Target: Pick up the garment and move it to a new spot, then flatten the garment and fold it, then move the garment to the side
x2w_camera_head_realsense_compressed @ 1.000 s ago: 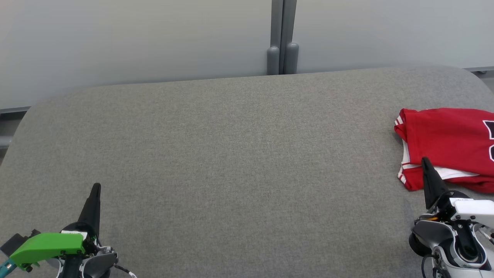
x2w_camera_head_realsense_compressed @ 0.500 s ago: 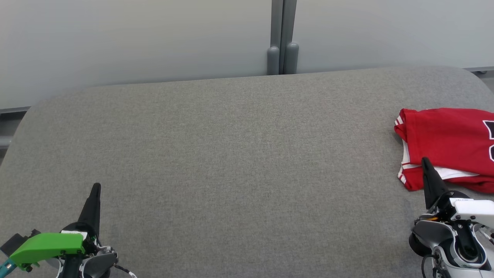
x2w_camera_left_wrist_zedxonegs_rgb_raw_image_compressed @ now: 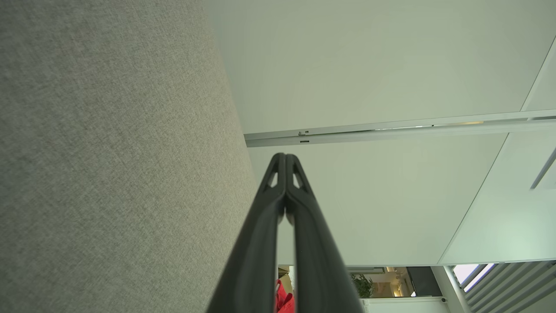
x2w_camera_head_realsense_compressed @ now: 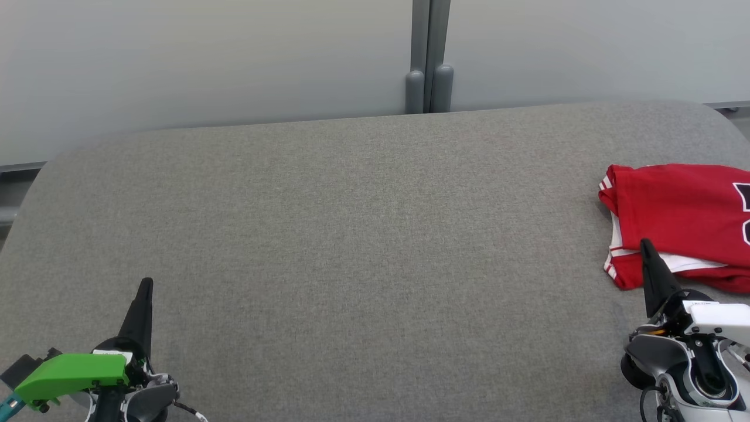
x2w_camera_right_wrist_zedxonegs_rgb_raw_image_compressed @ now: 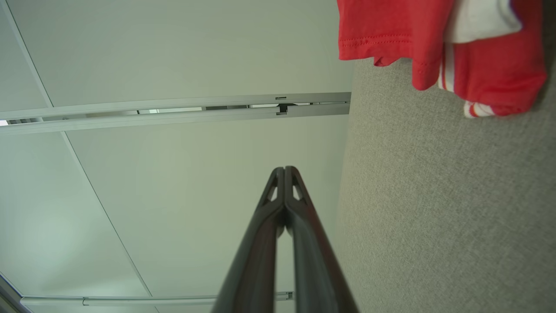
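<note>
So the garment (x2w_camera_head_realsense_compressed: 679,211) was a red jersey-type shirt lying flat-ish and folded over at the far right end of the grey padded table (x2w_camera_head_realsense_compressed: 351,234), partly running off the head view's right edge. Going across it: the left edge had white-striped trim, then a strip of white showed between the red layers along the near side, and there was a bit of dark print with a white outline on the right, cut off so I couldn't read it. Nothing sat on top of it. As for the rest, the left gripper (x2w_camera_head_realsense_compressed: 146,283) was at the table's near left corner, fingers pinched together on nothing, with a bright green cover (x2w_camera_head_realsense_compressed: 70,375) on its wrist. Two grey posts (x2w_camera_head_realsense_compressed: 428,88) stood just behind the table's back edge, around the middle, against pale wall panels (x2w_camera_head_realsense_compressed: 205,58). The right gripper (x2w_camera_head_realsense_compressed: 644,243) was at the table's near right corner, also clamped on nothing. Its tip overlapped the shirt's near left corner in the head view, but the wrist view showed it clear of the cloth.
</note>
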{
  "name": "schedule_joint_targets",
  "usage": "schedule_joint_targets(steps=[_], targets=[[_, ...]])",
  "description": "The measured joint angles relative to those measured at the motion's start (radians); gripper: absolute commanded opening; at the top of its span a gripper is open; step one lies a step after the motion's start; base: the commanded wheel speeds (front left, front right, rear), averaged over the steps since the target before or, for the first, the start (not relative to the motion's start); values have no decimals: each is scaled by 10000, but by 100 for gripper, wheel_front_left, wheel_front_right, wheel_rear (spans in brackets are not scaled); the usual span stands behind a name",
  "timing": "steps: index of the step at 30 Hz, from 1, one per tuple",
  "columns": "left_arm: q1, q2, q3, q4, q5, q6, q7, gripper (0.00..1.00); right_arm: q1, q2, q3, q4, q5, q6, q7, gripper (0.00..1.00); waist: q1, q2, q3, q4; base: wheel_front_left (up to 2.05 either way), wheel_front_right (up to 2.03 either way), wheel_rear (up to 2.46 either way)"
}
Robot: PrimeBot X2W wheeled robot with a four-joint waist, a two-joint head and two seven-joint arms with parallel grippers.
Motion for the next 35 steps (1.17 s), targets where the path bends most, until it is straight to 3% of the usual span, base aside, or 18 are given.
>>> schedule_joint_targets(steps=[35], targets=[[0,0,-2,-6,0,0,0,0,-1,4,-10,-10,0,0,0,0,0,0,2,0,0,0,0]])
